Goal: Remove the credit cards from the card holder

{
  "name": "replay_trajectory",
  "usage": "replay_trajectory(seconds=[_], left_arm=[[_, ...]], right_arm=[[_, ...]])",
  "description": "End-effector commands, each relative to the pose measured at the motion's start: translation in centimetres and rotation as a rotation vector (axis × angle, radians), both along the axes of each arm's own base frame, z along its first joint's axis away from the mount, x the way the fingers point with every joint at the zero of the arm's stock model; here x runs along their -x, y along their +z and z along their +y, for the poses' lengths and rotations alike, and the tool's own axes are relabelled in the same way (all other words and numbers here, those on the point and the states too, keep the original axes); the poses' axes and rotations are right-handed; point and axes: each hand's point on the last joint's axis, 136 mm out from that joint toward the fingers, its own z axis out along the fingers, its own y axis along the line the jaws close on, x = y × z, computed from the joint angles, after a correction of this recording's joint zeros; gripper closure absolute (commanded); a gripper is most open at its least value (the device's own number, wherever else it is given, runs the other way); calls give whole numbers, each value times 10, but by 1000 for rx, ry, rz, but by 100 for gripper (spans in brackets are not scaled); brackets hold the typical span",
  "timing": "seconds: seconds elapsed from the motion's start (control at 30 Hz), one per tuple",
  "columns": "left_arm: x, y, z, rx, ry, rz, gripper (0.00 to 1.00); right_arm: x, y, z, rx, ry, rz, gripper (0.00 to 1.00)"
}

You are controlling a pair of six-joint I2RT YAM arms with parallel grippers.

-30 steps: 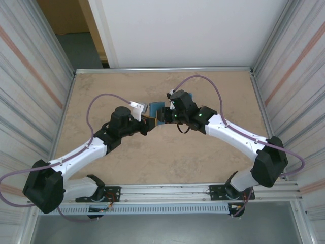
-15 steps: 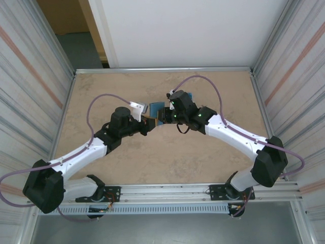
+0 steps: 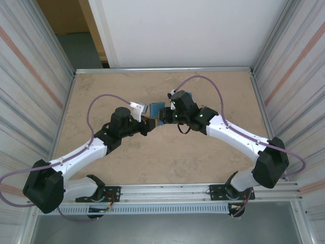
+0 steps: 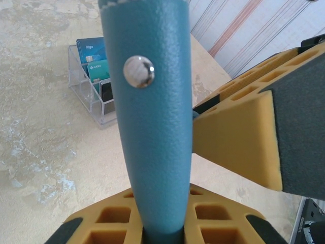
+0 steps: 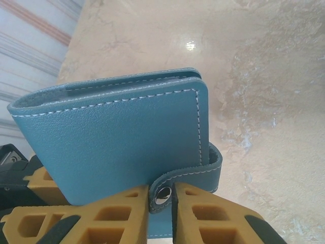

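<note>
The card holder [image 5: 117, 137], a teal-blue wallet with white stitching, is folded shut and held above the table at its middle [image 3: 155, 109]. My left gripper [image 4: 162, 226] is shut on its lower edge, so the wallet stands edge-on with a metal snap [image 4: 138, 71] facing me. My right gripper [image 5: 162, 198] is shut on the wallet's snap strap [image 5: 203, 173], one yellow finger on each side of the tab. In the top view the two grippers, left [image 3: 147, 121] and right [image 3: 165, 116], meet at the wallet. The credit cards in the wallet are hidden.
A clear plastic stand [image 4: 84, 84] holding a few blue and teal printed cards sits on the tabletop beyond the wallet, just behind the right wrist [image 3: 188, 95]. Metal rails edge the table, and corrugated walls close in both sides.
The right gripper's jaws have closed onto the strap tab. Both arms and the wallet have stayed almost where they were.
</note>
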Motion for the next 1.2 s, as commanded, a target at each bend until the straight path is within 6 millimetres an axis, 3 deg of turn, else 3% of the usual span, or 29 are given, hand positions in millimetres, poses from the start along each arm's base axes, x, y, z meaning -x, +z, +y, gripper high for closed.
replay_trajectory(seconds=[0.0, 0.3, 0.5, 0.8, 1.0, 1.17], left_arm=[[-3, 23, 3, 63, 7, -54, 100], [-3, 25, 4, 82, 5, -50, 100], [0, 30, 6, 121, -40, -45, 100], [0, 40, 18, 188, -81, -22, 100], [5, 43, 15, 179, -123, -23, 100], [13, 51, 10, 180, -188, -43, 100]], right_arm=[[-11, -2, -26, 28, -107, -6, 83], [-9, -3, -30, 32, -110, -6, 81], [-7, 9, -42, 39, -83, -46, 64], [12, 36, -45, -144, 110, -175, 26], [20, 48, -40, -179, 179, -220, 10], [25, 44, -20, -183, 254, -212, 1]])
